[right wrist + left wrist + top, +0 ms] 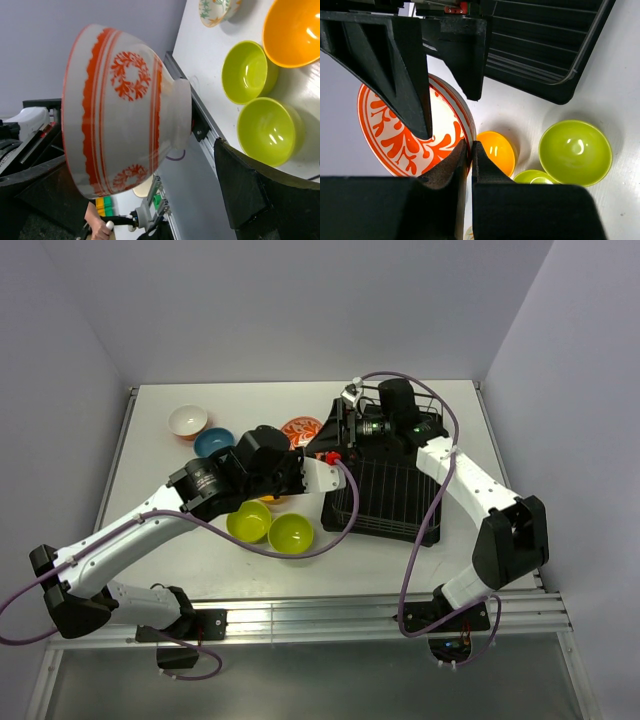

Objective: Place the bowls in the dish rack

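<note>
My left gripper (468,147) is shut on the rim of a white bowl with orange-red pattern (410,135) and holds it on edge above the table, just left of the black dish rack (545,45). In the top view the bowl (301,428) sits between both grippers. My right gripper (135,160) is open with one finger on each side of this bowl (125,105); its right finger (245,190) stands clear of the bowl's foot. The orange bowl (495,150) and two lime green bowls (575,152) (535,177) lie on the table below.
A blue bowl (213,442) and a salmon-rimmed bowl with a white inside (187,420) stand at the back left. A cream bowl with coloured marks (217,10) lies near the orange one. The rack (385,495) is right of centre. White walls enclose the table.
</note>
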### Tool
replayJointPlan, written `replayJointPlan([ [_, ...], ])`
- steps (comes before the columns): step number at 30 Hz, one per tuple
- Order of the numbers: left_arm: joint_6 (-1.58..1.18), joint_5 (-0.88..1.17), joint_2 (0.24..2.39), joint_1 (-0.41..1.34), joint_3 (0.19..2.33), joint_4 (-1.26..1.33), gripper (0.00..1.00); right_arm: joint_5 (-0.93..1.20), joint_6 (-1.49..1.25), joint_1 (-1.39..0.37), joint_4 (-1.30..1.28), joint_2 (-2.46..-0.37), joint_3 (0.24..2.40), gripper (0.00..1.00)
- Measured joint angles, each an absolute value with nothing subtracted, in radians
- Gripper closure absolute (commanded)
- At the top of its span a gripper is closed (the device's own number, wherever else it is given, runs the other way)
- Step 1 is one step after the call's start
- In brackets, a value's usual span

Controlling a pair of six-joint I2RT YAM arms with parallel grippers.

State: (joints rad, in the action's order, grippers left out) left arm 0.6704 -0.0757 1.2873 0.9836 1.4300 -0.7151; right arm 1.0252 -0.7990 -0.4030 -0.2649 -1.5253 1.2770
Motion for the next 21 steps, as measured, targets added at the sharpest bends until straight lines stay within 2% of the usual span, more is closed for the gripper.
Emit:
replayJointPlan([
  [5, 0.647, -0.062, 1.287, 0.984, 1.438, -0.715, 1.0, 1.031, -0.849, -0.403, -0.176, -1.523, 1.251, 0.0],
  [11, 0.63, -0.048, 1.287, 0.984, 1.442, -0.715, 1.0, 1.033, -0.887, -0.403, -0.104, -1.517, 1.227, 0.08],
  [19, 0.614, -0.038, 1.287, 0.984, 1.442, -0.716, 1.0, 1.032, -0.901, -0.403, -0.067, -1.504, 1.223, 0.26],
  [21, 0.613, -0.038, 1.287, 0.984, 1.442, -0.715, 1.0, 1.03, -0.902, -0.403, -0.063, -1.504, 1.223, 0.34],
])
